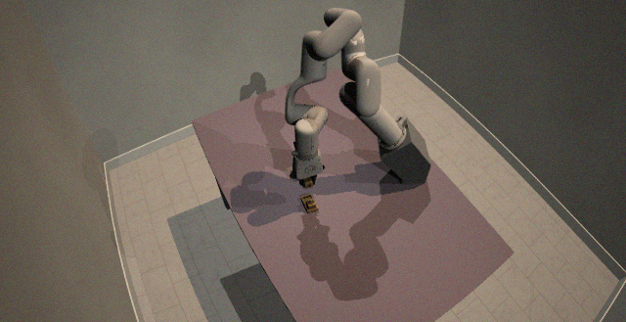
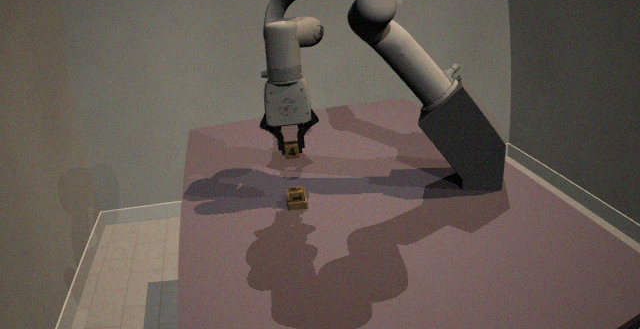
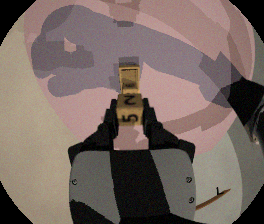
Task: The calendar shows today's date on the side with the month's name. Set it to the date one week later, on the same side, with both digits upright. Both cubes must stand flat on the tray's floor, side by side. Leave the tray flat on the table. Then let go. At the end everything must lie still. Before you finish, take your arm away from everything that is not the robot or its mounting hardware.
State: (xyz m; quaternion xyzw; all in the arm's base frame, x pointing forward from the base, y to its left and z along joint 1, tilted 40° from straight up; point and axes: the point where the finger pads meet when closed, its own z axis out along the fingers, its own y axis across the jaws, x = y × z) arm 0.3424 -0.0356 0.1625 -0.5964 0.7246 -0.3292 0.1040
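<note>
The gripper [image 1: 307, 182] [image 2: 291, 148] [image 3: 130, 111] is shut on a wooden cube [image 2: 292, 150] [image 3: 130, 117], held in the air above the table. In the exterior view this cube shows a 4; in the wrist view it shows a 5 and a sideways 2-like mark. The small wooden tray [image 2: 297, 206] [image 3: 129, 66] stands on the table, clear of the held cube. The other cube [image 1: 310, 205] [image 2: 296, 197] sits in the tray; its digit is too small to read surely. In the wrist view the held cube hides much of it.
The pinkish table top [image 1: 416, 263] [image 2: 450, 269] bears the arm's dark shadows. The dark arm base [image 1: 411, 162] [image 2: 465, 144] stands to the right. The table's left edge lies left of the tray, beyond the shadows.
</note>
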